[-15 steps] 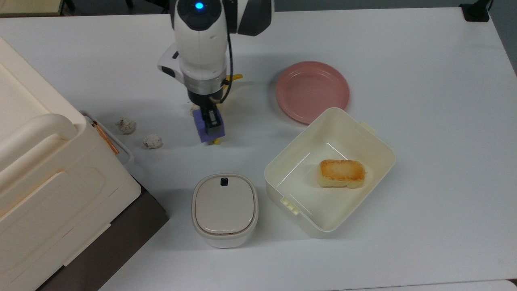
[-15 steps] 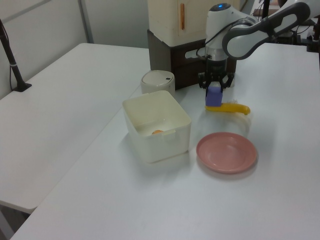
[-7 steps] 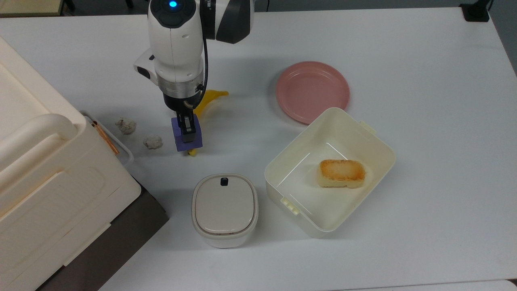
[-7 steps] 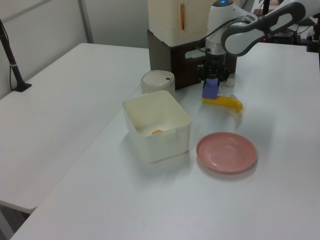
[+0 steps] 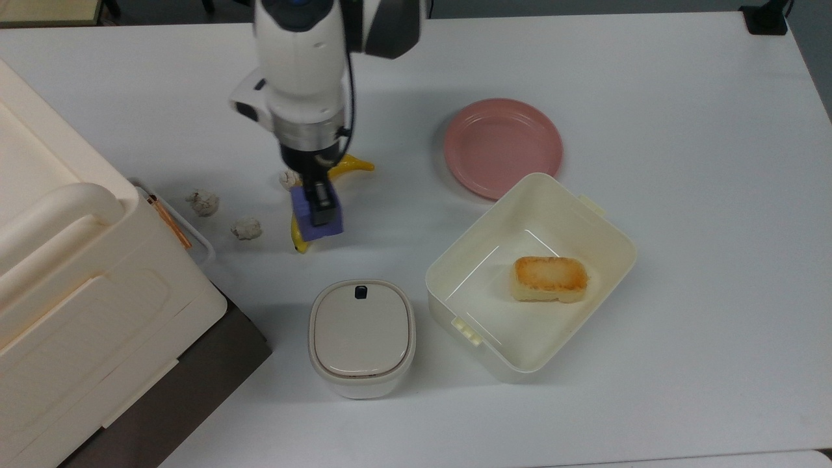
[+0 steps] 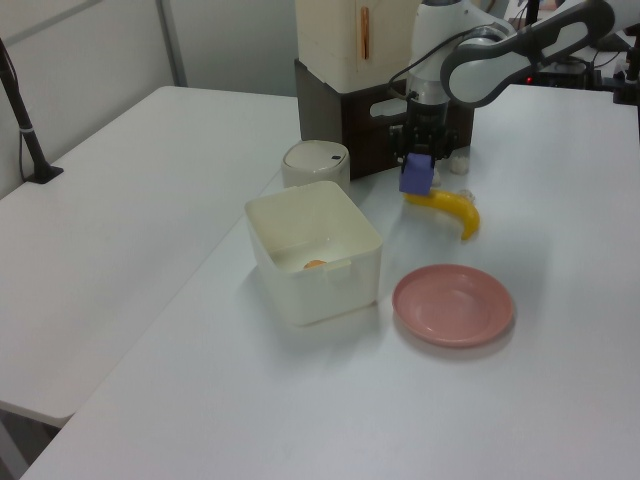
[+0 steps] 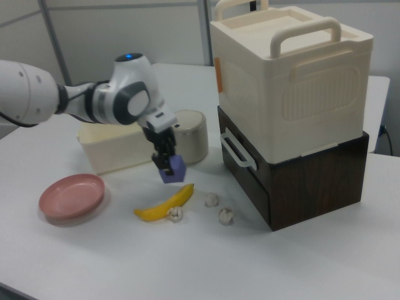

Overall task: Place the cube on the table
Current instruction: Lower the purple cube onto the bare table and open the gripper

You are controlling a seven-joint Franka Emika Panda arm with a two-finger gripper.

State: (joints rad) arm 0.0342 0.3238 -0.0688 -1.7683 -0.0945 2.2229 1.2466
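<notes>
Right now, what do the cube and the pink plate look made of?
The cube, held in the end effector: matte purple-blue with no glare, possibly foam or painted wood; the look leaves it open. The pink plate: smooth, faintly glossy with a moulded raised rim, likely plastic.

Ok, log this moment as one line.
gripper: shut on cube | cube: held above banana | table: cube not yet placed

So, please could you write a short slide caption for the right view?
Gripper holds the purple-blue cube above the banana on the white table.
</notes>
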